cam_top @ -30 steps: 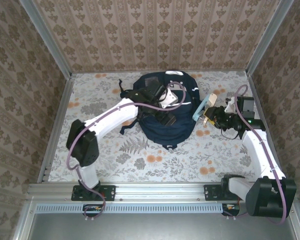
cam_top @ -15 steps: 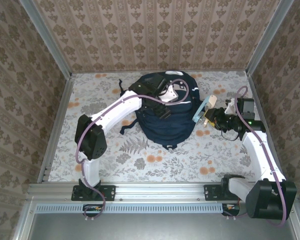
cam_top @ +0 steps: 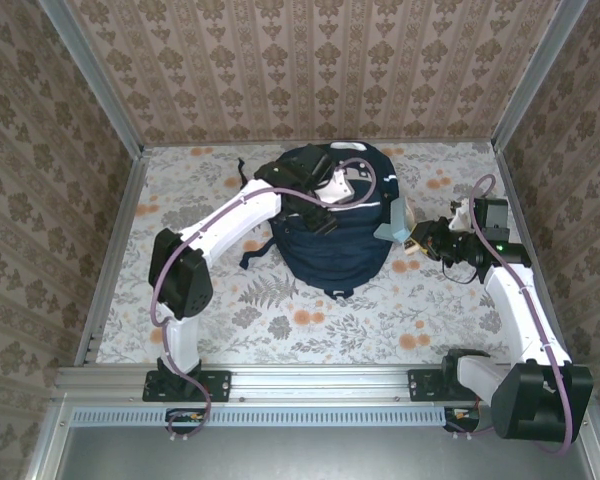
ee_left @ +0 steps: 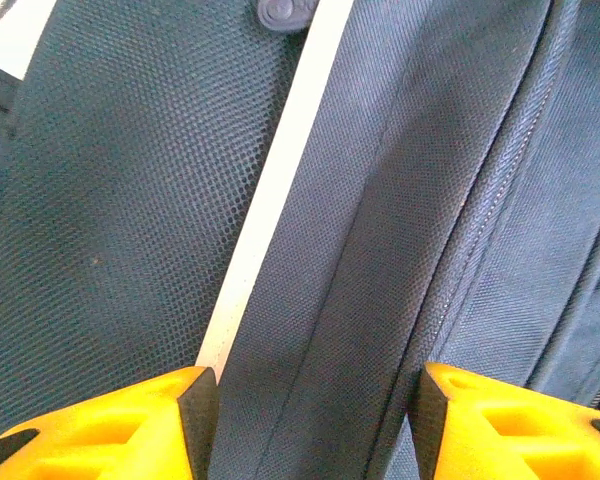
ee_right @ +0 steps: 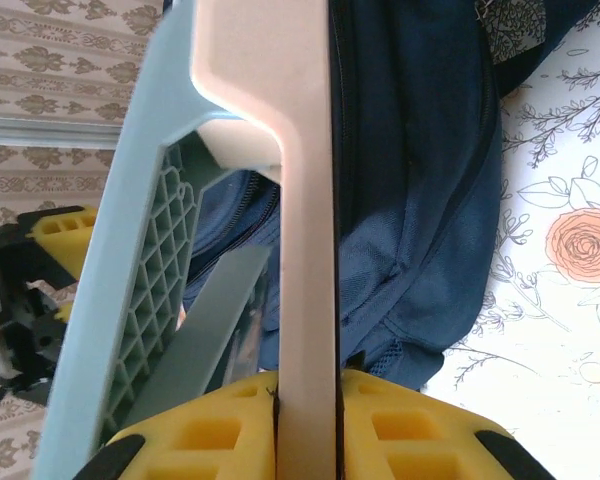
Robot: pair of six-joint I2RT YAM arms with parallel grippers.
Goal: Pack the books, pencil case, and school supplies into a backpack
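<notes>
As the right pincer has nudged in toward the bag over the last second, its load now sits against the right flank of the backpack instead of standing off beside it. Load is a pale blue and cream item. The jaws are clamped tight on its cream strip, with the blue part, ribbed inside, riding right beside the strip. I can't tell which of the supplies it is. It sticks out ahead of the right pincer, tip toward the bag.

Left pincer has moved up the bag and narrowed from wide. Its jaws stand part-way apart, pressed down on navy fabric. A fold and a zip line lie between them, and a white stripe runs just inside one finger. The fabric lies flat there, not pinched, so nothing is held yet: jaws apart and closing in.

Judgement: left pincer looks set to grab near the zip to hold or lift the mouth, while right stages its item for insertion. Can't tell whether the mouth is open. The item is not inside yet. The backpack lies on the floral table, directly under the left pincer and just ahead of the right one.
</notes>
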